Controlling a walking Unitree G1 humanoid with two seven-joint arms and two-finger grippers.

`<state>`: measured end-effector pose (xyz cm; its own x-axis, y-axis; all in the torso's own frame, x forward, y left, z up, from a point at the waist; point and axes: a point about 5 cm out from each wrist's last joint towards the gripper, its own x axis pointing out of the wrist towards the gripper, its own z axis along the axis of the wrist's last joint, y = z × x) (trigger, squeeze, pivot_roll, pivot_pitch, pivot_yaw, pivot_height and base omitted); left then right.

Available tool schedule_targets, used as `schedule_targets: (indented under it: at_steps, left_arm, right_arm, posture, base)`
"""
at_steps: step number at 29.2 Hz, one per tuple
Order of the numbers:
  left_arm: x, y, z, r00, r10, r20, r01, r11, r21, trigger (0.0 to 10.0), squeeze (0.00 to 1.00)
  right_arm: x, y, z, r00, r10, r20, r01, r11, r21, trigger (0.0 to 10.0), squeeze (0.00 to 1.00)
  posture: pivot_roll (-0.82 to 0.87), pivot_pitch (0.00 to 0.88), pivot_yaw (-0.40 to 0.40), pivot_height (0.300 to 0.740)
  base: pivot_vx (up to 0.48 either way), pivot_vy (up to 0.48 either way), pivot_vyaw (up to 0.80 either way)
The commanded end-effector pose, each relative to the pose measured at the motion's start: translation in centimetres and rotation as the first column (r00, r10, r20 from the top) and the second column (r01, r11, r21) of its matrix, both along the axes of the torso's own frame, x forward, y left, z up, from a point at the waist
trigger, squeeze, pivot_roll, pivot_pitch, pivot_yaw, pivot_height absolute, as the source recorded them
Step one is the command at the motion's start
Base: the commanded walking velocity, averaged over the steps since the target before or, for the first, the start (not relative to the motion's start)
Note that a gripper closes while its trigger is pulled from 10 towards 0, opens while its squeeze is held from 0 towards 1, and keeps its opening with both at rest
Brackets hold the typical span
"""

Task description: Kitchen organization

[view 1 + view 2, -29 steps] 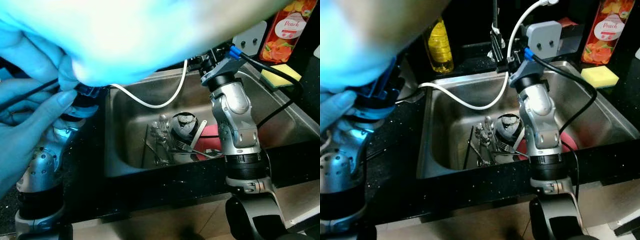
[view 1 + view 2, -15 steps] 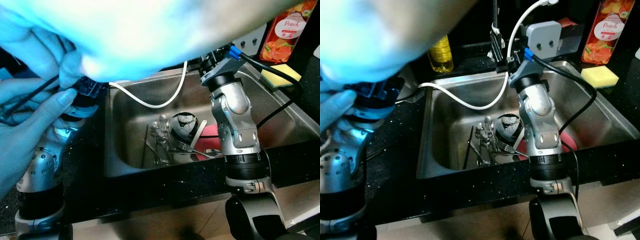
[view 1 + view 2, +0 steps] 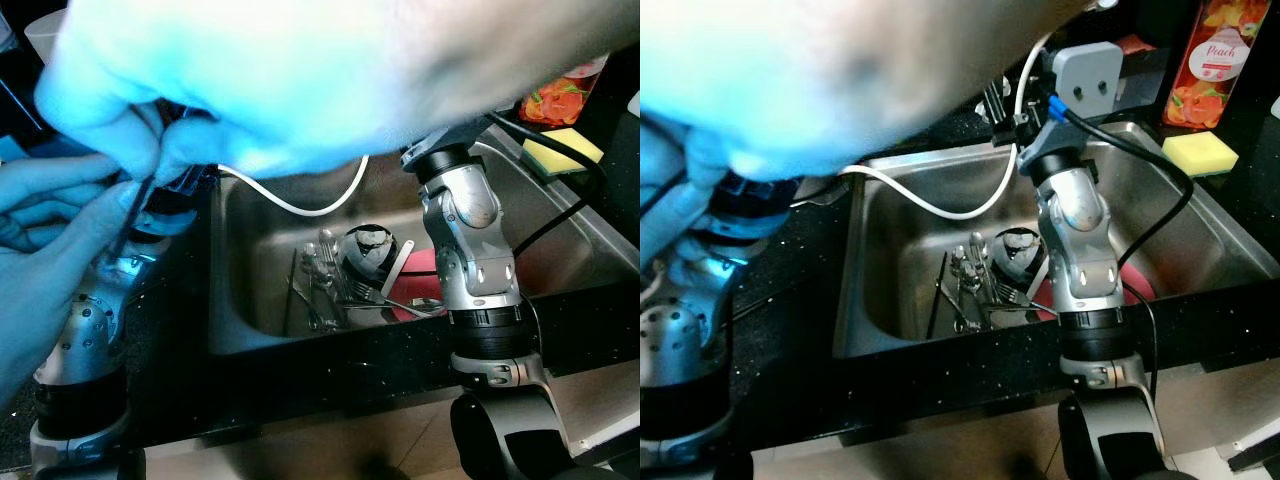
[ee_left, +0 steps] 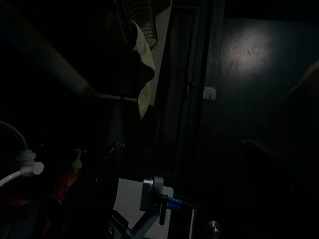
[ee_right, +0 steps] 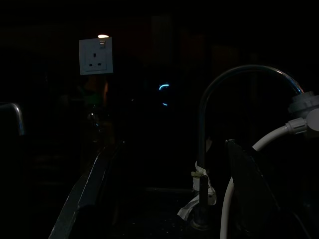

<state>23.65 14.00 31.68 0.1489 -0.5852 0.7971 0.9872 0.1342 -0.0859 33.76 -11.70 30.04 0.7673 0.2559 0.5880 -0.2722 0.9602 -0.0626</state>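
A steel sink (image 3: 870, 300) lies before me with several forks and spoons (image 3: 965, 275), a round dark bowl (image 3: 1018, 248) and a red item (image 3: 1135, 285) on its bottom. My right arm (image 3: 1080, 250) is raised over the sink's right half. In the right wrist view my right gripper (image 5: 170, 147) is open, with the curved tap (image 5: 234, 74) beyond it. My left arm (image 3: 85, 340) stands left of the sink. A person's hands (image 3: 60, 240) are working at its wrist, and a blurred hand (image 3: 300, 70) covers the top of the view.
A white hose (image 3: 930, 205) runs across the back of the sink. A yellow sponge (image 3: 1198, 152) and a peach bottle (image 3: 1215, 60) stand at the back right. Black counter (image 3: 790, 330) surrounds the sink. A cloth (image 4: 142, 64) hangs in the dark left wrist view.
The person's blurred hand has come lower and further right, now covering the yellow bottle behind the sink. Both arms and the sink's contents have stayed put.
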Motion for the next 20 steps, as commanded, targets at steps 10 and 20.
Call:
schedule_targets:
  at_steps: [10,20]
  left_arm:
    - [-0.32,0.13,0.09,1.000,0.006,0.013,-0.006,1.000,-0.005,10.0,0.00]
    - [-0.35,0.18,0.07,1.000,0.003,0.011,-0.003,1.000,-0.002,10.0,0.00]
  right_arm:
    - [-0.07,0.36,0.16,1.000,0.011,0.005,-0.011,1.000,-0.004,10.0,0.00]
    - [-0.13,0.31,0.06,1.000,0.006,0.003,-0.006,1.000,-0.001,10.0,0.00]
  posture:
    - [-0.08,0.000,0.091,0.740]
    - [-0.08,0.000,0.097,0.740]
  base:
    - [0.000,0.000,0.00]
    - [0.000,0.000,0.00]
